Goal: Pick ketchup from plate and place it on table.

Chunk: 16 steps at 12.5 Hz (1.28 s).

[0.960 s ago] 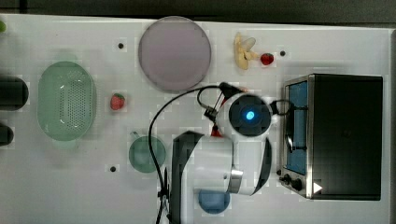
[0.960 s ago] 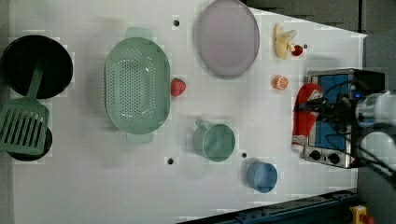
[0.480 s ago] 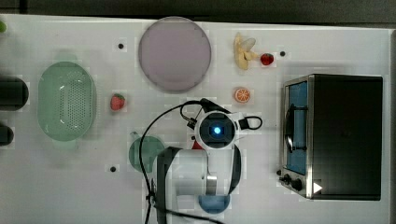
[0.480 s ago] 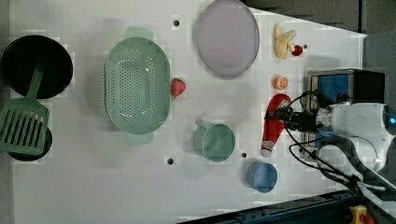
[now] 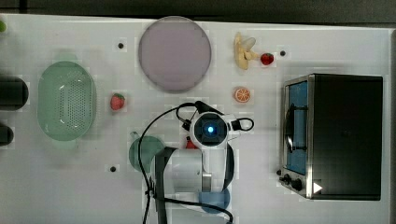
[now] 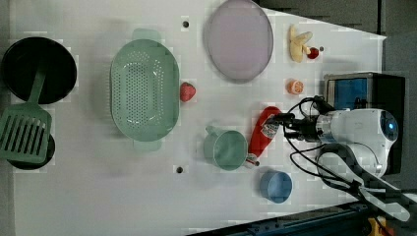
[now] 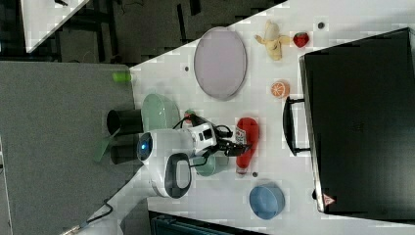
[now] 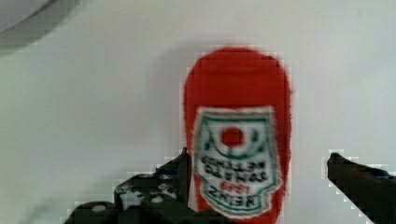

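Where strawberries lie, two

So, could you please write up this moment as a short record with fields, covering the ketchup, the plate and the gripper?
ketchup: lying on the table, cap end beside the green cup, ketchup at
plate: bare, nothing on it
gripper: open, one finger on each side of the ketchup with a visible gap on one side
blue dish: apart from the ketchup
orange slice: between plate and toaster oven in the top view
task state: ketchup off the plate, on the table
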Each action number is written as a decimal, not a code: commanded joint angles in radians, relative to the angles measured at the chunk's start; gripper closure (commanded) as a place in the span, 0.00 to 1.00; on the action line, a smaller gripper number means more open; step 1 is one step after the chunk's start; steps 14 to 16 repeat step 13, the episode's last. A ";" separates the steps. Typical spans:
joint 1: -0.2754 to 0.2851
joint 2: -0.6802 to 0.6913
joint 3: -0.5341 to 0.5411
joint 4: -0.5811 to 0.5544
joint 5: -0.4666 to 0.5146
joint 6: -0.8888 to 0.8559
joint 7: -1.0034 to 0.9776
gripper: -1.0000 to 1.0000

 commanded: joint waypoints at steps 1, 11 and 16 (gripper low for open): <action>-0.005 -0.100 -0.008 0.032 0.017 0.018 0.052 0.00; -0.005 -0.323 -0.011 0.435 0.018 -0.638 0.279 0.00; -0.005 -0.323 -0.011 0.532 0.018 -0.743 0.279 0.00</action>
